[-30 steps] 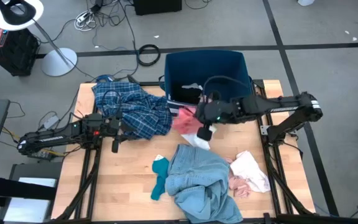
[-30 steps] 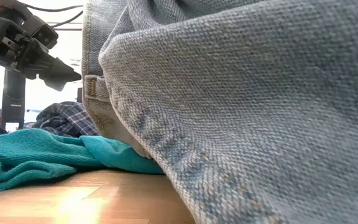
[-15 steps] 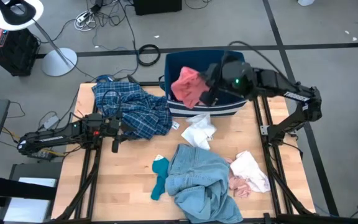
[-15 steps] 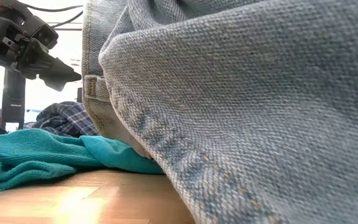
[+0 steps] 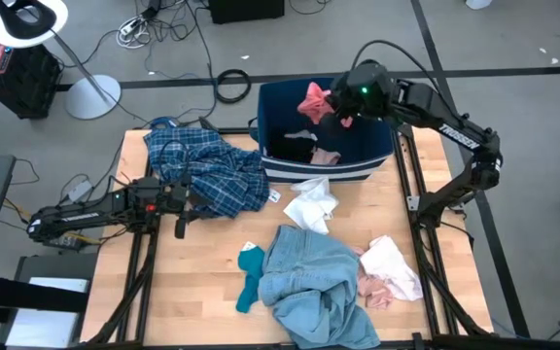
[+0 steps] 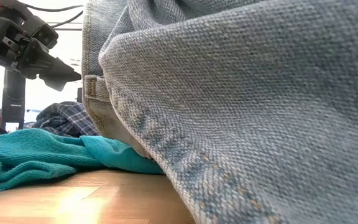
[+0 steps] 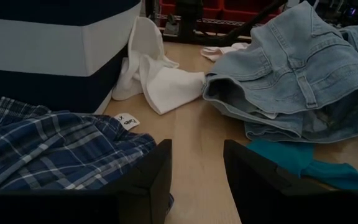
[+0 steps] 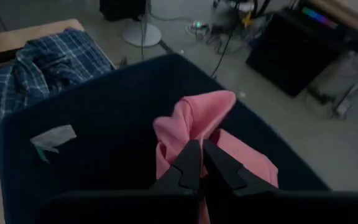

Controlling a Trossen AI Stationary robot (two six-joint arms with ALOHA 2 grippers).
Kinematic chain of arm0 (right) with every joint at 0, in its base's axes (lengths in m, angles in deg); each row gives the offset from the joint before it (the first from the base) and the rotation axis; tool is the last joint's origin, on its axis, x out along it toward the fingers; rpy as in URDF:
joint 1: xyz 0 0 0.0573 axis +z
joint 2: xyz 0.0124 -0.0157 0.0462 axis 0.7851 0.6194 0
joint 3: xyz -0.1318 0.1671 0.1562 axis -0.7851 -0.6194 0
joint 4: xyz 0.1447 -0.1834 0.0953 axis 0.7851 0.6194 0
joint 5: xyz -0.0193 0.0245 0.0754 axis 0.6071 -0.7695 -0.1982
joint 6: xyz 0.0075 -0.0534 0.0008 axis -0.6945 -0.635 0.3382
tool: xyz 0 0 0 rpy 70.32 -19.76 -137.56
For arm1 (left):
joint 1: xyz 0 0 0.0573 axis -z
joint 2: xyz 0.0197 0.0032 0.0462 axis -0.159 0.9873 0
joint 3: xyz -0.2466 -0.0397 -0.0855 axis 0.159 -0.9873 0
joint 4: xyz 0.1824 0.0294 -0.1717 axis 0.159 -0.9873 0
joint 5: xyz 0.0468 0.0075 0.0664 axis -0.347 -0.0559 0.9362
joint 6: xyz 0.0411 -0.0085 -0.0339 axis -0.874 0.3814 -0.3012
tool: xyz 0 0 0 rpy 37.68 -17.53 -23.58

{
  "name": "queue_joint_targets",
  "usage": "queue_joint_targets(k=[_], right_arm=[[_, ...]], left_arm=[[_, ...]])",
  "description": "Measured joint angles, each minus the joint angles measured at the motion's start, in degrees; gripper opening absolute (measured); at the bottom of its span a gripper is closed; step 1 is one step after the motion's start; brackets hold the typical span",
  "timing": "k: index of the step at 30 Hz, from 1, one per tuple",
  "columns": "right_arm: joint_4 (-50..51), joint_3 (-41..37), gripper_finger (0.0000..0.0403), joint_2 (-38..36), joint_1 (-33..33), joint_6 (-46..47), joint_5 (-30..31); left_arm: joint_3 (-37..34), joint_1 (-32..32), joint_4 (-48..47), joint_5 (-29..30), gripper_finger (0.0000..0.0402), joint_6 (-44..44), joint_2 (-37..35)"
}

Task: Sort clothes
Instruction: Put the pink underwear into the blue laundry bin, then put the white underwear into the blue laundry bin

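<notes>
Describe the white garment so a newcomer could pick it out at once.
Start at the dark-blue bin at the table's far edge. On the wood against its near wall lies the crumpled white garment, between the plaid shirt and the denim piece. It is the plain white item nearest the bin.

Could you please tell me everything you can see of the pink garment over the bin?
The pink garment is a small, soft piece of plain pink cloth, bunched into folds. It hangs in the air over the dark-blue bin, above its open inside, pinched at its top by the right gripper, whose fingers are shut on it. A gathered fold sticks up beside the fingers and the rest droops below. Nothing else touches it.
</notes>
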Motion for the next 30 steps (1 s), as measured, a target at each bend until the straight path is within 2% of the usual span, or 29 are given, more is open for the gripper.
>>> queue_joint_targets(k=[7,16,22,30], right_arm=[[0.7,-5.3,0.0016,0.1,-2.0,2.5,-5.6],[0.1,-12.2,0.0087,0.1,-3.2,5.0,-5.6],[0.5,-11.6,0.0121,0.0,-3.3,4.2,-5.4],[2.9,-8.4,0.0126,-0.2,-1.0,6.0,-10.0]], left_arm=[[0.0,0.0,1.7,0.0,0.0151,0.0,0.0],[0.0,0.0,1.4,1.5,0.0151,-0.1,0.0],[0.0,0.0,1.3,2.4,0.0151,-0.1,0.0],[0.0,0.0,1.2,3.8,0.0151,1.8,0.0]])
